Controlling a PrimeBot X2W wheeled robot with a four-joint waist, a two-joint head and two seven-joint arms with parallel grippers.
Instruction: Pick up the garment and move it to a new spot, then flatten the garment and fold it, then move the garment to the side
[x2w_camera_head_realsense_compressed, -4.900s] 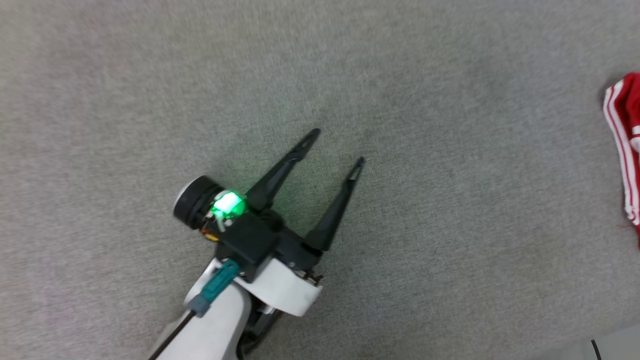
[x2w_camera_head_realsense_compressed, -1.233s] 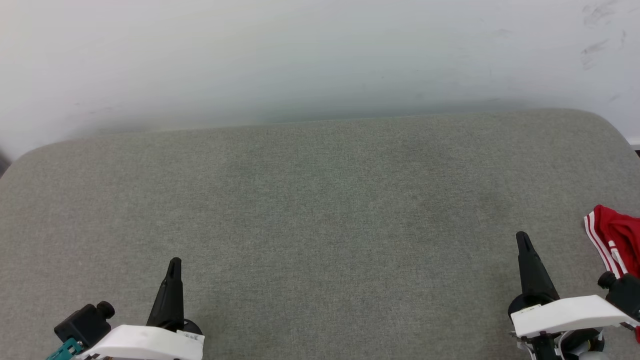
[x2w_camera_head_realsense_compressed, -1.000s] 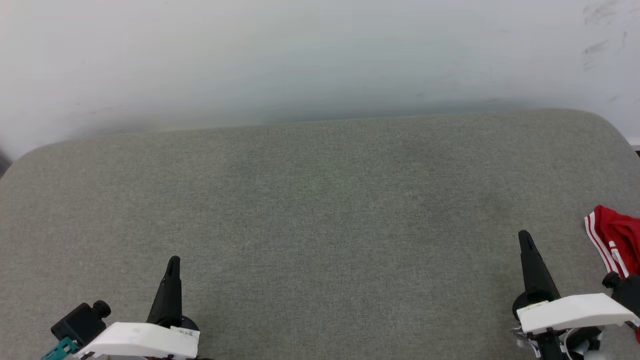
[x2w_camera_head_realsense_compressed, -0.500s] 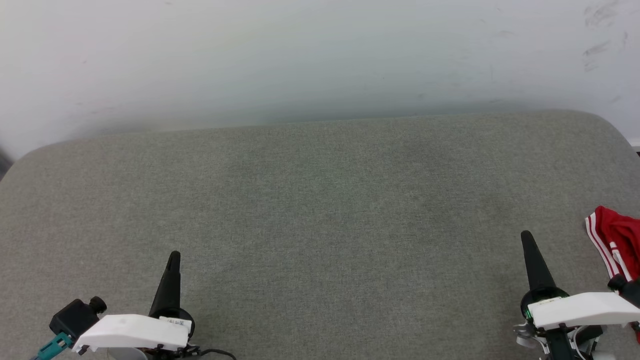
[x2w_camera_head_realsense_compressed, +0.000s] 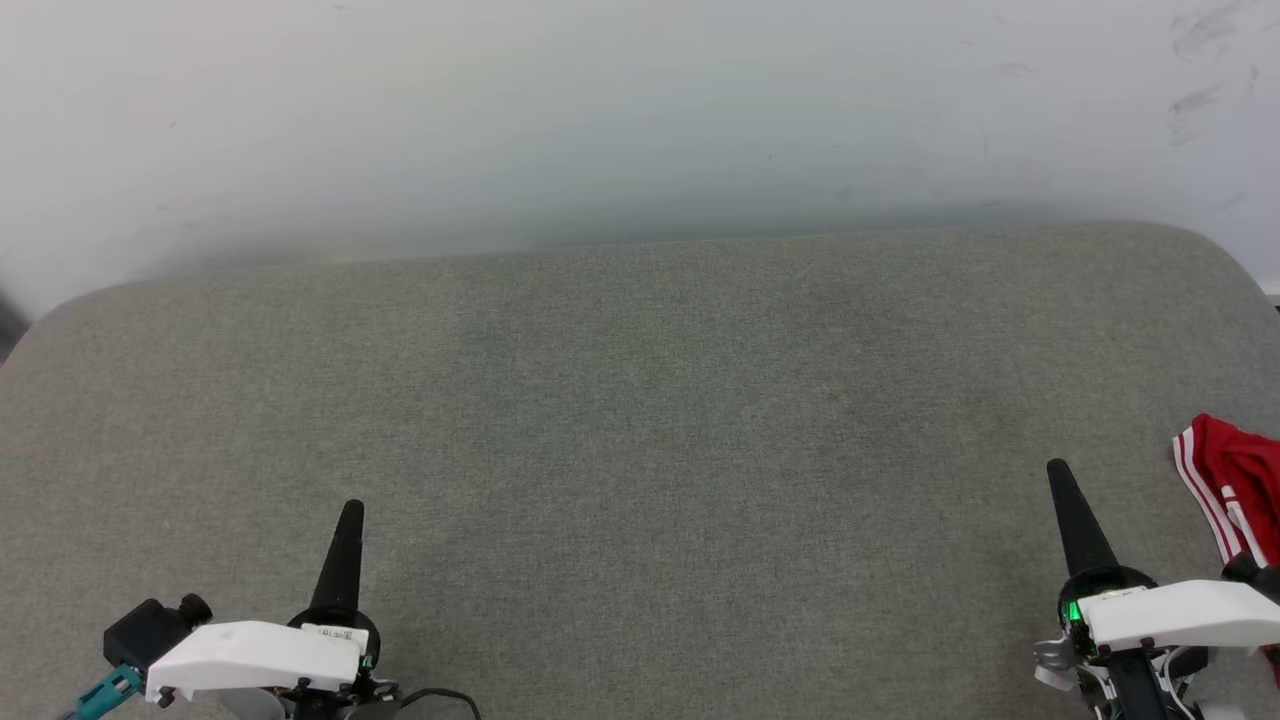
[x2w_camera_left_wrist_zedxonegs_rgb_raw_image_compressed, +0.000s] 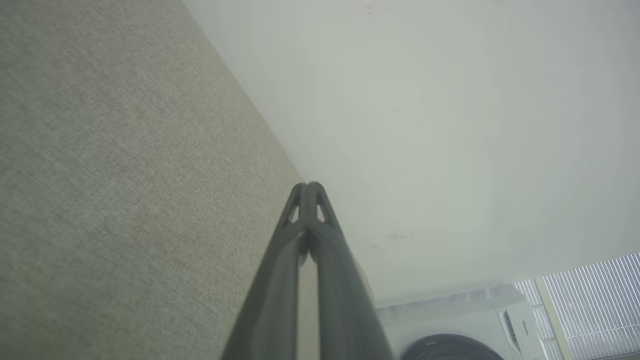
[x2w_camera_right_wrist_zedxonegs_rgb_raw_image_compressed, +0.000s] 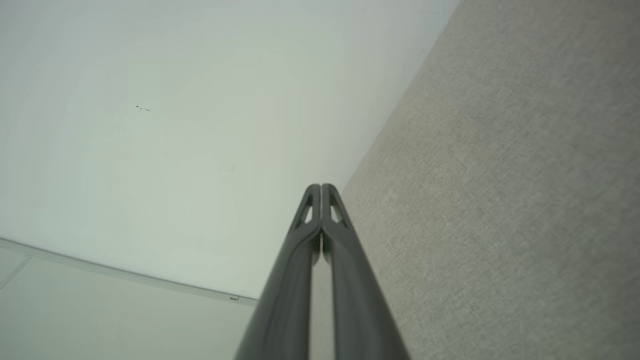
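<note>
Red garment (x2w_camera_head_realsense_compressed: 1240, 480) bunched at grey surface's (x2w_camera_head_realsense_compressed: 640, 420) right edge, white-striped trim, left gripper (x2w_camera_head_realsense_compressed: 350, 510) and right gripper (x2w_camera_head_realsense_compressed: 1056, 470) pressed together, empty

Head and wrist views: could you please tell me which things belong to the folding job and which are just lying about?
Job: red shirt, at the right edge; grey padded surface; left gripper and right gripper, both shut.
Just there: white wall; washing machine.

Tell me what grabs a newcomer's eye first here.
The red garment with white stripes, lying at the right edge of the grey cushioned surface, stands out most. Next come the left gripper and right gripper, both shut, at the head view's bottom corners.
</note>
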